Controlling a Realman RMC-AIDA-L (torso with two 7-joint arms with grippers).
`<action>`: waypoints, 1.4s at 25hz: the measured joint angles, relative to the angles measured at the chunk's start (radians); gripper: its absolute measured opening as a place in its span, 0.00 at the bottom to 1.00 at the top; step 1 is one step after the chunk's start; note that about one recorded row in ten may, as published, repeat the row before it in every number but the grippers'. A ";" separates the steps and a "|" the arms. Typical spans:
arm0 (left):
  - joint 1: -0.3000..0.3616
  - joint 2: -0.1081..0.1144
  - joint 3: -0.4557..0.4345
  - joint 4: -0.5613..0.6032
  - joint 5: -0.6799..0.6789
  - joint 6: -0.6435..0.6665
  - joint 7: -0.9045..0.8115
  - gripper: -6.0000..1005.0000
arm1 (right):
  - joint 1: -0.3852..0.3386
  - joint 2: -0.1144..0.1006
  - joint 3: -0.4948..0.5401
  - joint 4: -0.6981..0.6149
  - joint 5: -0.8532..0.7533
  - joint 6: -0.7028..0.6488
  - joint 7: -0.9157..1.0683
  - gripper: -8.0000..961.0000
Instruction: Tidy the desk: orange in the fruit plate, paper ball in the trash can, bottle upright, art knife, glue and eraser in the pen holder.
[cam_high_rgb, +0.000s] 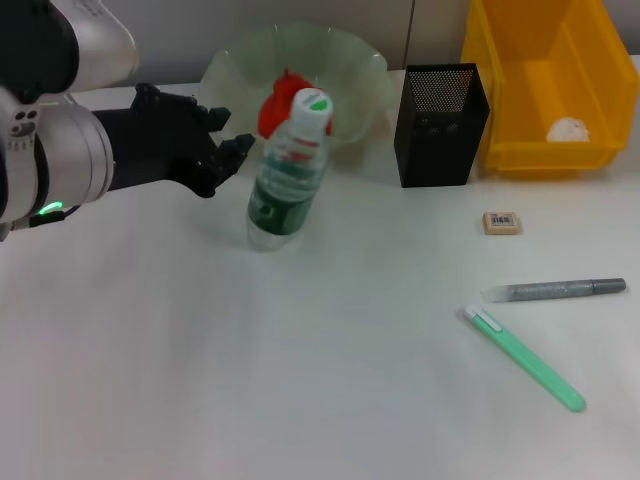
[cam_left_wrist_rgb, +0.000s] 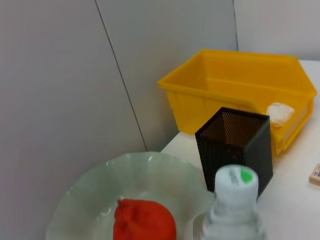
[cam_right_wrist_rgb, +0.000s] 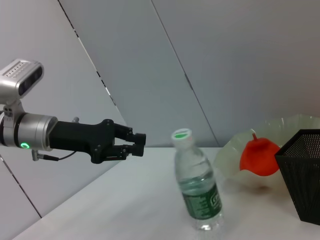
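Note:
The bottle (cam_high_rgb: 288, 178) stands tilted on the desk, white cap up, also seen in the right wrist view (cam_right_wrist_rgb: 197, 187). My left gripper (cam_high_rgb: 235, 152) hovers just left of it, open and holding nothing, apart from the bottle (cam_right_wrist_rgb: 139, 143). The orange (cam_high_rgb: 279, 103) lies in the pale green fruit plate (cam_high_rgb: 350, 70). The paper ball (cam_high_rgb: 568, 130) rests inside the yellow trash can (cam_high_rgb: 530, 150). The black mesh pen holder (cam_high_rgb: 441, 125) stands between plate and can. The eraser (cam_high_rgb: 501, 222), a grey glue stick (cam_high_rgb: 560, 290) and the green art knife (cam_high_rgb: 525, 358) lie on the desk at right. My right gripper is out of view.
The grey wall runs close behind the plate and the trash can. The white desk (cam_high_rgb: 200, 380) stretches toward the front and left.

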 joint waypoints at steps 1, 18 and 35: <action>0.000 0.000 0.000 0.000 0.000 0.000 0.000 0.34 | 0.000 0.000 0.000 0.000 0.000 0.000 0.000 0.61; 0.027 0.000 -0.006 -0.011 0.004 -0.001 0.012 0.03 | 0.000 0.001 -0.011 0.000 0.000 0.000 0.001 0.61; 0.031 0.001 -0.002 -0.012 0.011 -0.001 0.013 0.00 | -0.001 0.005 -0.011 0.000 -0.007 0.000 0.002 0.61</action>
